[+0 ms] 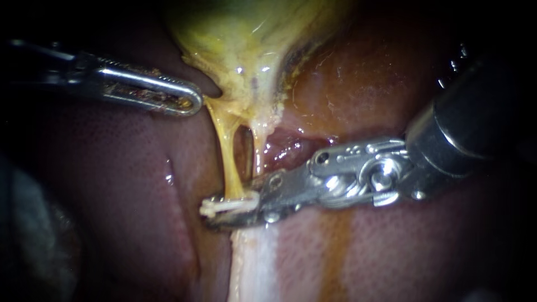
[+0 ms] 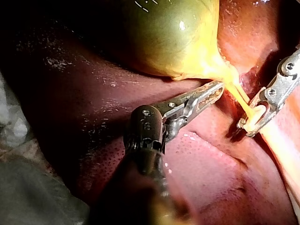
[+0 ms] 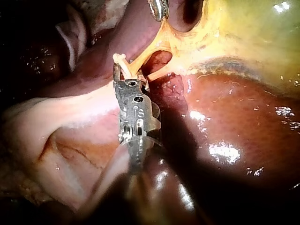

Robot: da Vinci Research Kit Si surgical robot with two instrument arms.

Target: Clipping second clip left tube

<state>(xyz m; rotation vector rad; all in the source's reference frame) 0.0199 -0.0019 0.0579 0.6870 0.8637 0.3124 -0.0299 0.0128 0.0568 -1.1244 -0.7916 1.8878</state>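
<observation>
Endoscope view: the right instrument (image 1: 224, 211) comes in from the right, its jaws pinching a white clip (image 1: 226, 205) crosswise on the low end of the upright left tube (image 1: 226, 151). The left instrument (image 1: 193, 103), jaws together and gripping tissue, is at the tube's top. Left wrist view: same crossing. Right wrist view: the clip straddles the tube.

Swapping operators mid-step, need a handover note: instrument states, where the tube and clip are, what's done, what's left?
Left instrument: shut, holding tissue at the neck of the gallbladder.
Right instrument: shut on the clip.
The clip sits across the lower end of the left tube; no clip shows on the right tube.
Done: clip placed around the left tube.
Left: cannot tell if it has latched; probably check that, then open and back out. Only this one clip is visible.
</observation>
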